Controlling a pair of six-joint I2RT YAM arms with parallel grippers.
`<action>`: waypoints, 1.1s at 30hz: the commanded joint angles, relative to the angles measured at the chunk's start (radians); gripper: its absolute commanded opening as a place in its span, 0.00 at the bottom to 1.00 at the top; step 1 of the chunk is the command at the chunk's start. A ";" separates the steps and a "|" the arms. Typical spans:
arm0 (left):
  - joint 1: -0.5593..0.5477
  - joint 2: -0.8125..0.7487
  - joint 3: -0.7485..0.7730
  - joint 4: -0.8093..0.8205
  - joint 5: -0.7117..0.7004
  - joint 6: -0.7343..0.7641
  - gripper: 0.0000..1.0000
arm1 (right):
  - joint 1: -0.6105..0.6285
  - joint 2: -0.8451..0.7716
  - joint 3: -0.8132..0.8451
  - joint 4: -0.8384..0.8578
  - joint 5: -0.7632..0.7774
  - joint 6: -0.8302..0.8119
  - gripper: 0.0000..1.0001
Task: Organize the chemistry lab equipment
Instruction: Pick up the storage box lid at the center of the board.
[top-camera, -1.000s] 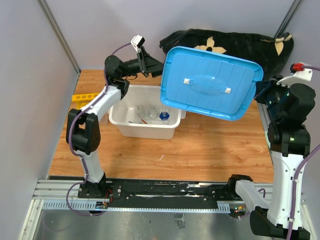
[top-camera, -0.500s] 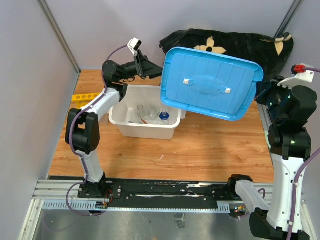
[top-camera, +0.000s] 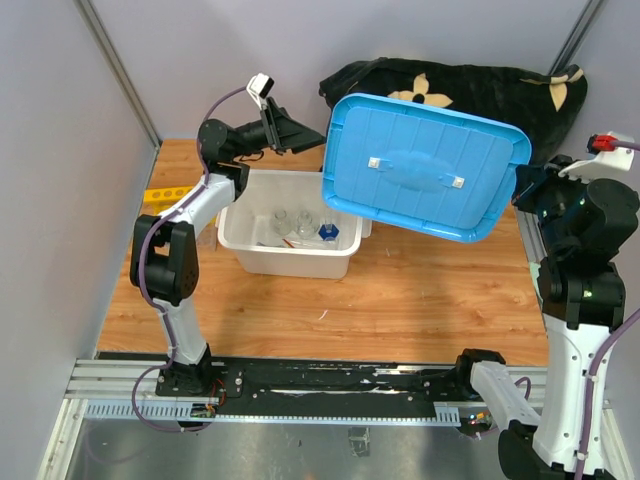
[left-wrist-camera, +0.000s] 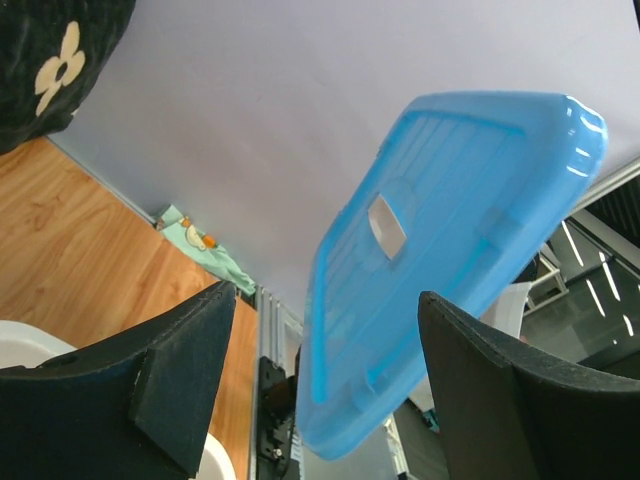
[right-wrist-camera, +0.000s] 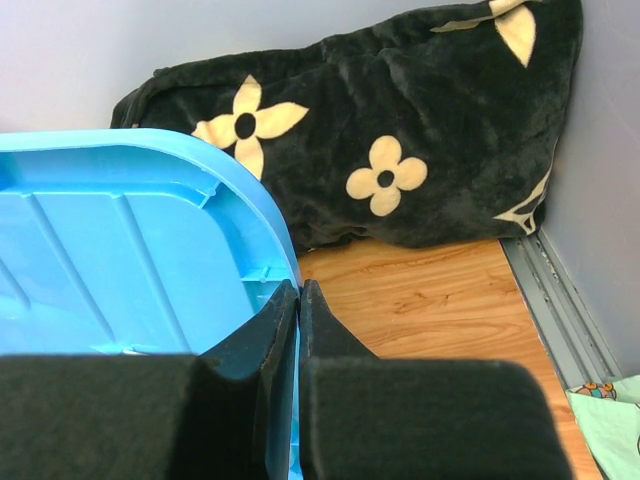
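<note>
- A white tub (top-camera: 288, 262) sits open on a wooden tabletop (top-camera: 420, 300).
- Inside the tub stand several small clear flasks (top-camera: 290, 222), grouped near its middle.
- Beside the flasks, toward the tub's right wall, is a blue-topped piece (top-camera: 327, 232), too small to make out further.
- A yellow rack (top-camera: 164, 195) with round holes lies on the tabletop left of the tub, close to it.
- A blue lid (top-camera: 420, 165) hangs in the air above and to the right of the tub. It is steeply tilted, and its lower left corner is over the tub's right end.
- The right tool (top-camera: 520, 190) is to the right of the tub, at the lid's right edge. In the right wrist view this tool (right-wrist-camera: 298, 300) is pressed together on the lid's rim.
- The left tool (top-camera: 305, 138) is raised above the tub's far wall, pointing toward the lid. In the left wrist view this tool (left-wrist-camera: 325, 300) has its fingers spread wide, with nothing between them.
- A black cloth (top-camera: 480, 90) with cream flowers is bunched against the wall, behind the tub and to its right.
</note>
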 joint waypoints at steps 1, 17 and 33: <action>0.004 0.001 0.026 0.121 0.024 -0.059 0.78 | -0.007 -0.006 -0.006 0.034 0.008 0.008 0.01; -0.034 -0.078 -0.015 0.147 0.068 -0.065 0.78 | -0.007 0.019 -0.044 0.062 -0.013 0.025 0.01; -0.068 -0.126 -0.077 -0.099 0.097 0.179 0.58 | -0.005 0.061 -0.035 0.084 -0.044 0.045 0.01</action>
